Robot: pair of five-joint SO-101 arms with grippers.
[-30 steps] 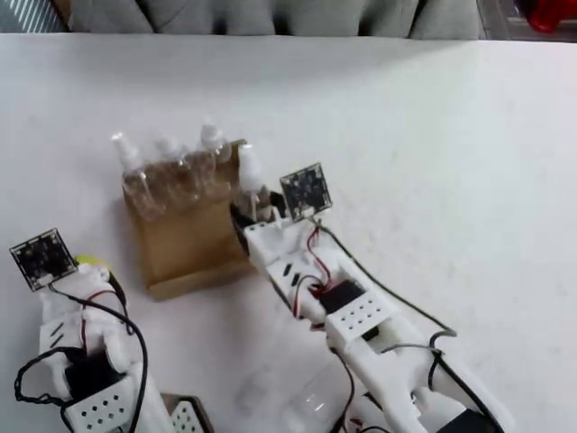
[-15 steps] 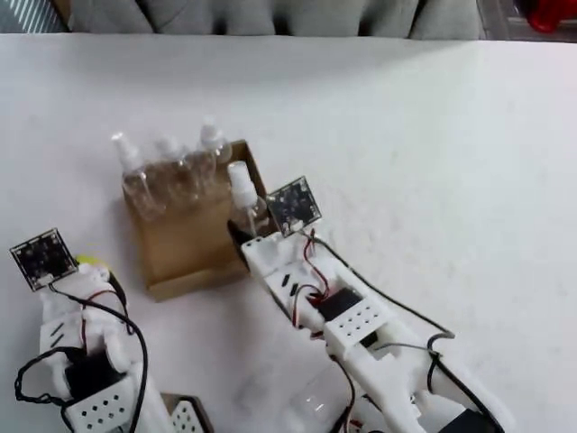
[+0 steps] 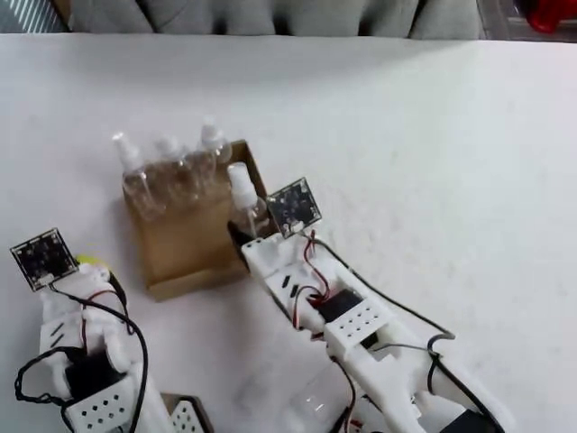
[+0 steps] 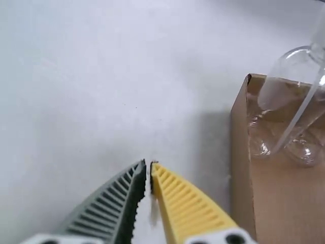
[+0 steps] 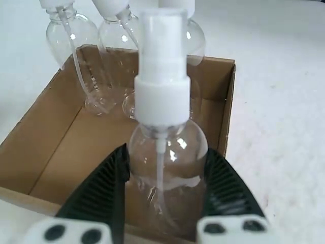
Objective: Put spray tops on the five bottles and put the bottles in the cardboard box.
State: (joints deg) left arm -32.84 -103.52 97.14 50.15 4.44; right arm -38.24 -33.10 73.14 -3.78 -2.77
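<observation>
- White table surface (image 3: 433,135) takes most of the high view, and grey cushions (image 3: 270,13) stand along its far edge.
- On the table lies an open brown cardboard box (image 3: 185,253). Three clear plastic bottles with white spray tops (image 3: 171,171) stand in a row at its far end.
- My right gripper (image 5: 166,152) grasps a fourth bottle (image 5: 165,127), also clear, round and with a white spray top. The black fingers (image 5: 109,188) press on both sides of its belly, and it is upright.
- I see this bottle just inside the right wall of the box, on the near side of the row and apart from it. I cannot tell if its base touches the box floor.
- My left gripper (image 4: 148,170) hangs low over the table beside the left wall of the box. Its grey and yellow fingers are closed together on nothing.
- I judge that the step in hand is the placing of the fourth bottle, because its top is already on.
- The next move calls for lowering until the base rests on the cardboard. Then I would release slowly and draw back without catching the thin box wall.
- One bottle is left to do. A clear shape (image 3: 302,401) lies near my right arm at the near edge, but I cannot tell if it is that bottle.
</observation>
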